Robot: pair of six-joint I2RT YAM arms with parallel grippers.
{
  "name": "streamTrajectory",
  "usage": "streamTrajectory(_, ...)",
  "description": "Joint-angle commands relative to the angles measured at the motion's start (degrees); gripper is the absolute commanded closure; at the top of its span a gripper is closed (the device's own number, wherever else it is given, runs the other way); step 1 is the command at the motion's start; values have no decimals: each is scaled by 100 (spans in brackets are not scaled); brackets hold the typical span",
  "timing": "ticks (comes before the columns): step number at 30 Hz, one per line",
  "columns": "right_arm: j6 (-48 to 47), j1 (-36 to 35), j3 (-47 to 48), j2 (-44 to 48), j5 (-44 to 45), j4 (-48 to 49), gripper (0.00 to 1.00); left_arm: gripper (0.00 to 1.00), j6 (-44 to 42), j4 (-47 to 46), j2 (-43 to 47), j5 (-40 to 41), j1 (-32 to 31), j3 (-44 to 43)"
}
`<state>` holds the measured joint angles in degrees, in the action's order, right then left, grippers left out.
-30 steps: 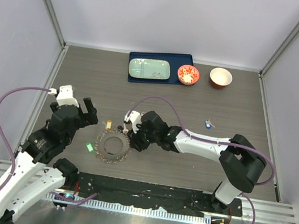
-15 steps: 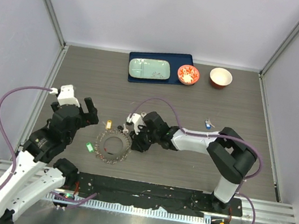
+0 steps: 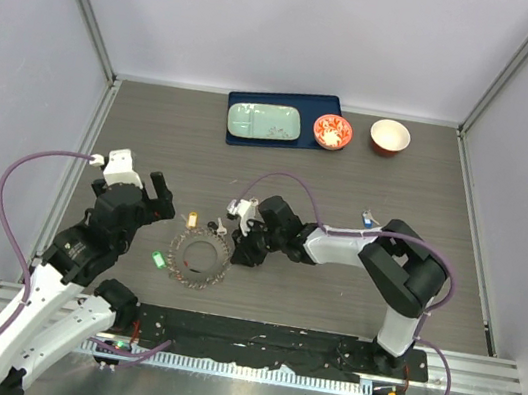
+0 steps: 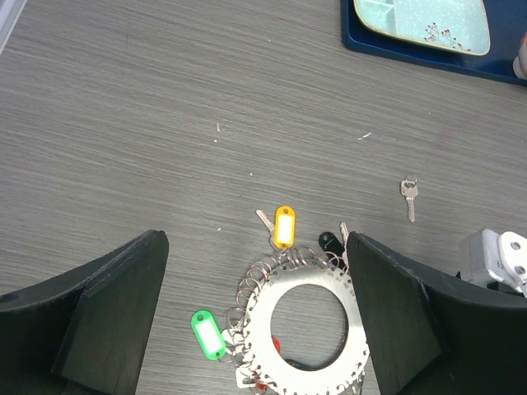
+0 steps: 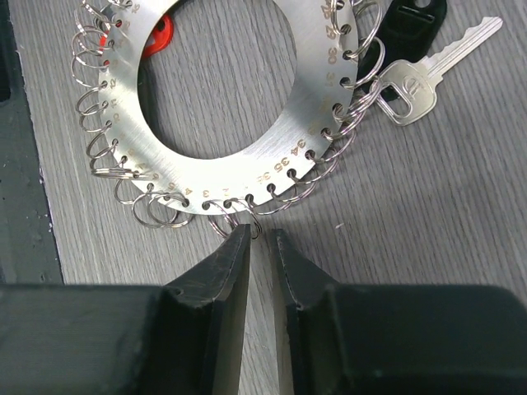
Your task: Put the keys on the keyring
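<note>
Grey metal, numbered along its edge and fringed with small wire loops, the keyring (image 3: pixel 199 259) (image 5: pixel 247 164) is lying flat on the wood-grain table (image 3: pixel 154 128), between the two arms and towards the near edge. A red tag (image 5: pixel 156 33) is showing through its central hole. A silver key (image 5: pixel 412 82) and a black-headed key (image 5: pixel 412 16) are resting against one side of the rim. A yellow-tagged key (image 4: pixel 284 226) and a green-tagged key (image 4: pixel 207 333) are sitting just beside the loops. A loose silver key (image 4: pixel 409 193) is lying near the ring, and a blue-headed key (image 3: pixel 367 217) is lying well apart to the right.

The right gripper (image 5: pixel 259 239) is pointing at the rim. Its fingers are standing nearly together with a slim gap, and their tips are flanking one wire loop; whether they are pinching it cannot be told. The left gripper (image 4: pixel 255 239) is hovering off to the left of the ring with its fingers spread wide, holding nothing.

At the far edge, a blue tray (image 3: pixel 330 107) is carrying a pale green plate (image 3: pixel 265 121), with two red-and-white bowls (image 3: pixel 333 132) (image 3: pixel 390 137) standing beside it.
</note>
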<state>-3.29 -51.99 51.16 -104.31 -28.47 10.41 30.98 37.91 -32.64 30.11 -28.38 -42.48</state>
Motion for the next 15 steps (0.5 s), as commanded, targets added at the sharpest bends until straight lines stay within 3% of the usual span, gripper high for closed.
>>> streamTrajectory(1,-110,57,-88,-151,-229,259,76,6,-75,-284,-32,-5,26,11)
streamTrajectory(11,-181,66,-45,-309,-528,391,76,6,-92,-293,-67,-14,26,12)
streamTrajectory(14,-190,66,-62,-318,-589,374,81,6,-92,-293,-58,-14,26,20)
streamTrajectory(15,-198,66,-62,-309,-590,374,87,6,-84,-293,-58,-14,26,20)
